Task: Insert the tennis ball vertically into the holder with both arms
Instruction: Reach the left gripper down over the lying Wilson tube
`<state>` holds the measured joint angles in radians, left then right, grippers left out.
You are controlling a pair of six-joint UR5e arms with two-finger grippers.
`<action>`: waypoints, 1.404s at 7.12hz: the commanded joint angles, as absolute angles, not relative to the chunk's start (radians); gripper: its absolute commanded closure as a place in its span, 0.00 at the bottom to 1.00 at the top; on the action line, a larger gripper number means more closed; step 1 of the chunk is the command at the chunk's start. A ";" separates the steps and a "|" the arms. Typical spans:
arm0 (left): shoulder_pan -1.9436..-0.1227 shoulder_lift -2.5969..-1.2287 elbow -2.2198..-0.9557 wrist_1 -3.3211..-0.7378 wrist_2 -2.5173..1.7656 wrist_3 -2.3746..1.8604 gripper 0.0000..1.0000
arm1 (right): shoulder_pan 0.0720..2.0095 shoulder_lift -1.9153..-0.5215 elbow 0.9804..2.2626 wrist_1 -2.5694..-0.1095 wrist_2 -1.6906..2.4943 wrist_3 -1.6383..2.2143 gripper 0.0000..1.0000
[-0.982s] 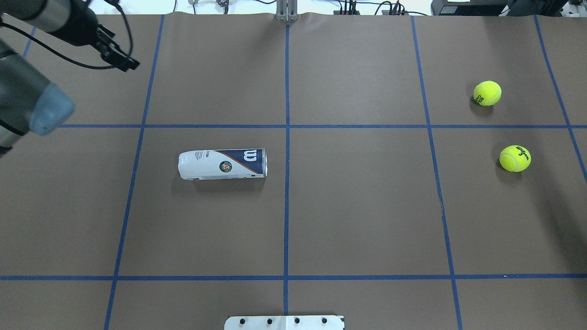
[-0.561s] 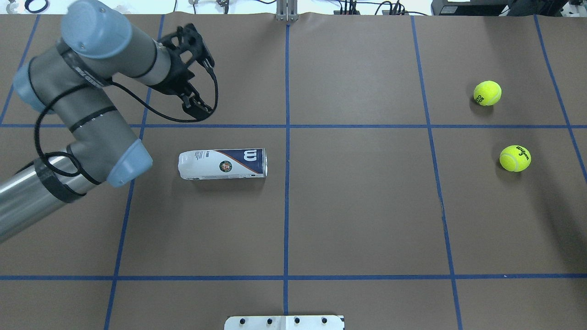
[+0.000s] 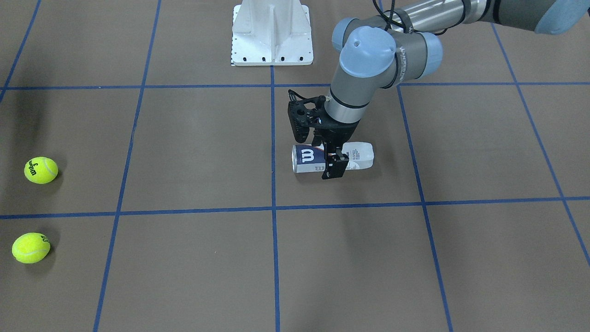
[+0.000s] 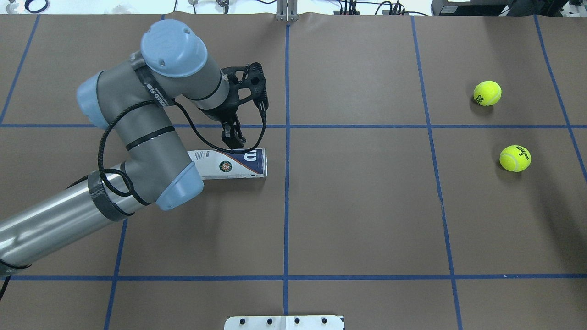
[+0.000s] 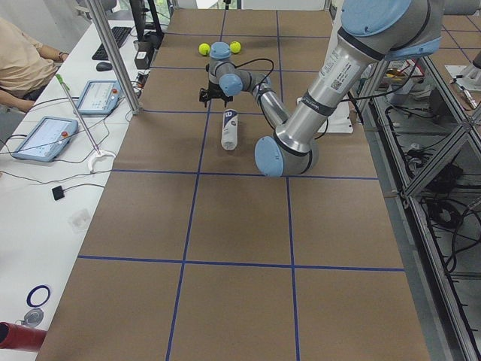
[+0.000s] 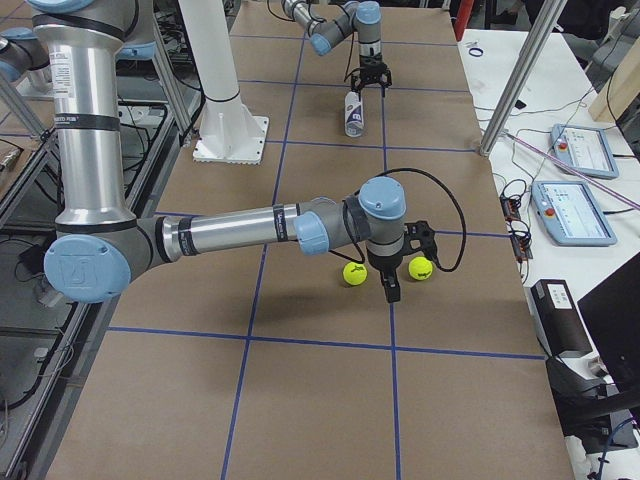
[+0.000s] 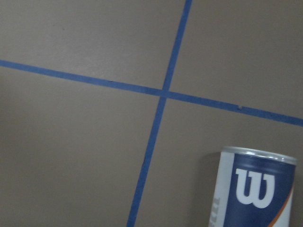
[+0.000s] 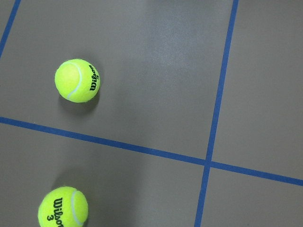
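The holder (image 4: pixel 229 163), a clear Wilson can with a white and navy label, lies on its side left of the table's centre line. It also shows in the front view (image 3: pixel 357 156) and the left wrist view (image 7: pixel 255 189). My left gripper (image 4: pixel 234 139) hangs just above the can's navy end, fingers pointing down, open and empty; the front view (image 3: pixel 334 167) shows it over the can. Two yellow tennis balls (image 4: pixel 487 93) (image 4: pixel 515 158) lie at the far right. My right gripper (image 6: pixel 390 288) hovers between them; it is open.
The white pedestal base (image 3: pixel 272 32) stands at the robot's side of the table. Blue tape lines (image 4: pixel 286 183) divide the brown surface. Both balls show in the right wrist view (image 8: pixel 77 80) (image 8: pixel 62 213). An operator (image 5: pixel 22 60) sits by tablets beyond the table's far edge.
My left arm has swung in from the far left corner and now holds its gripper just over the can. The can and both balls have not moved.
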<state>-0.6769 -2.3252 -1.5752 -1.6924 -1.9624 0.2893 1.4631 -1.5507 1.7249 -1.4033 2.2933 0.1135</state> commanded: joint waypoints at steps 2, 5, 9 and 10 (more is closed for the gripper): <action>-0.623 -2.382 -1.471 -1.681 -1.954 0.348 0.01 | 1.460 -1.546 1.724 -1.404 2.293 0.114 0.01; -0.597 -2.379 -1.434 -1.681 -1.953 0.348 0.01 | 1.457 -1.546 1.724 -1.405 2.295 0.115 0.01; -0.574 -2.381 -1.384 -1.689 -1.953 0.347 0.01 | 1.454 -1.546 1.724 -1.405 2.295 0.115 0.01; -0.572 -2.381 -1.381 -1.689 -1.954 0.342 0.01 | 1.453 -1.546 1.724 -1.405 2.295 0.115 0.01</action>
<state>-0.5757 -2.3807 -1.3877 -1.6880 -1.9530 0.3457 1.4545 -1.5463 1.7242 -1.4051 2.2948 0.1146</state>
